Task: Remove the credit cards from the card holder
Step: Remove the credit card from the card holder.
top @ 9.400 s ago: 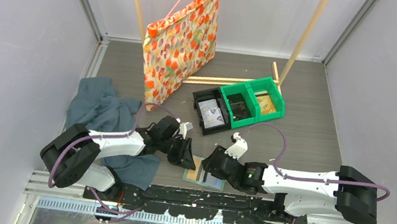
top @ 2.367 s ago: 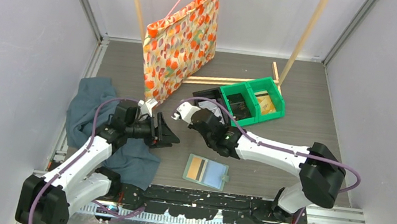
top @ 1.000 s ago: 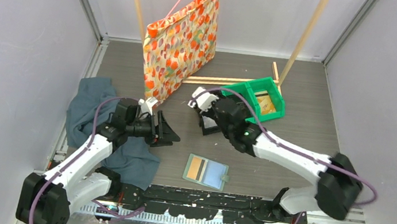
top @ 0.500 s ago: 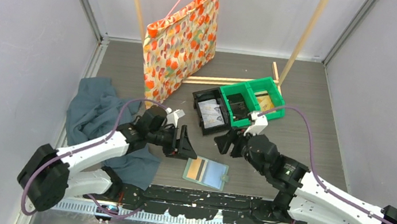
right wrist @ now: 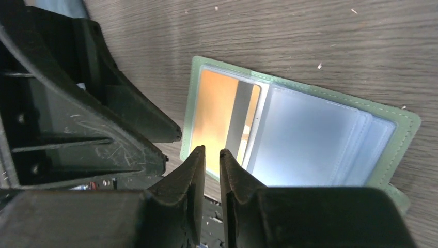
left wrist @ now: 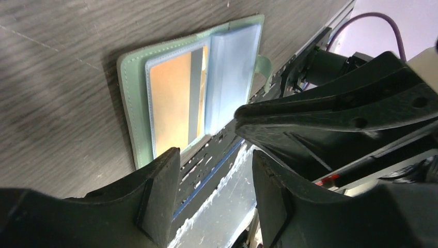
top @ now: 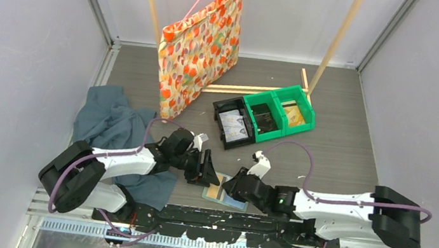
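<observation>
— Grey wood-grain tabletop, pale walls all round. Start at the left: what is your left arm set up for?

— Your left gripper hangs at the 10 o'clock side of the card holder. Its jaws are part open with nothing between them. In the left wrist view its fingers frame the holder's green edge. My guess is you have it there to pin the cover down while the other arm pulls.

— And the holder itself?

— It lies flat and open at the table's 6 o'clock, close to the near edge, with the pale blue sleeves facing up. An orange card with a grey stripe sits in the left sleeve. With the holder open like that, you can reach the card's edge from above.

— Then the right side?

— Your right gripper reaches in from the holder's 3 o'clock. Its fingers are drawn almost together, leaving only a thin slit, and they pinch nothing. The tips sit over the orange card's edge, but I can't tell whether they touch it. That narrow setting suits nipping a thin card.

— Where would you drop it?

— Probably the black tray, up at 12 o'clock and well apart from the holder.
</observation>
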Motion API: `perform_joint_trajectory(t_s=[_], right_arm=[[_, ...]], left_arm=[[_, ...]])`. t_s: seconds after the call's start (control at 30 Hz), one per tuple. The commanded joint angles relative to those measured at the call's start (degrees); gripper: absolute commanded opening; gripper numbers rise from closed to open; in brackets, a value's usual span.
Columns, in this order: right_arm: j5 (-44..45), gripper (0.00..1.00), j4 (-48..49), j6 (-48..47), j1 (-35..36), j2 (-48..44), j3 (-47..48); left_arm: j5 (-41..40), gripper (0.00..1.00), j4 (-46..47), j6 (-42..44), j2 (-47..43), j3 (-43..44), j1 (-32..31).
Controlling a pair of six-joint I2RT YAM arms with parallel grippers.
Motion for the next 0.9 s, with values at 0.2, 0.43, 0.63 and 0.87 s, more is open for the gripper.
perform_joint_trajectory(t_s=[0.2, 0.43, 0.63, 0.87], right_arm=[[7.39, 0.23, 4.51, 13.08, 0.43, 3.41, -1.44], [7.94, 0.24, 3.19, 15.56, 0.42, 0.26, -4.78], [8.16, 0.22, -0.5, 16.52, 0.51, -0.06, -4.22], [7.07, 0.25, 4.86, 15.1, 0.48, 2.63, -3.18]], left_arm=[[-0.4, 0.47, 9.16, -1.47, 5.64, -1.45, -0.08], [-0.4, 0.42, 10.77, -1.79, 8.02, -2.29, -0.13], [0.07, 0.48, 10.77, -1.78, 8.3, -2.12, -0.25], [1.7, 0.47, 14.42, -3.25, 9.96, -2.06, -1.02]])
